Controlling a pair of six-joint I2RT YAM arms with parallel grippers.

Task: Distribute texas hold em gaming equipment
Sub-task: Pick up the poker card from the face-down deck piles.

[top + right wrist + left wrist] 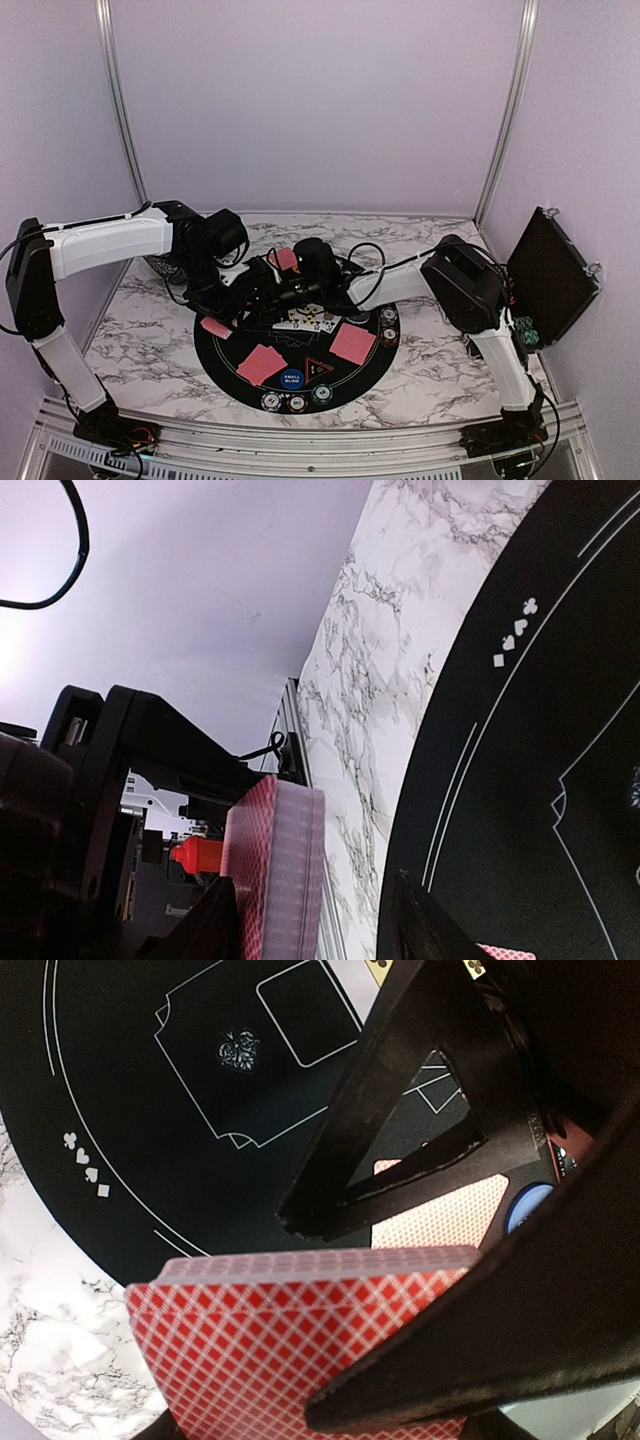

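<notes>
Status: distribution partly done, judged from the layout.

- Mat (345,382) lies at the middle of the desk's near edge.
- Laid out on it: two red hands (262,363) toward the near edge, a single red card (213,327) at its left rim, and face-up cards (305,320) in the centre.
- Blue button (292,378) and marker (318,366) sit between the two hands.
- Three chips (297,403) line the mat's near rim, and two more chips are at its right rim.
- Left to do, probably: more hands, since the deck (300,1345) is not set down, and a few loose chips by the open case (550,275) at the right edge.

Left gripper (310,1320): clamped on the deck, above the far part of the mat.
Right gripper (312,910): fingers apart and holding nothing. The deck's edge stands just beside one finger, so a card pull looks likely.

Desk (150,330): white marble pattern, smooth, and cards will slide on it.
Room: pale lilac walls (320,100), metal posts at the far corners, and an aluminium rail along the near edge.
</notes>
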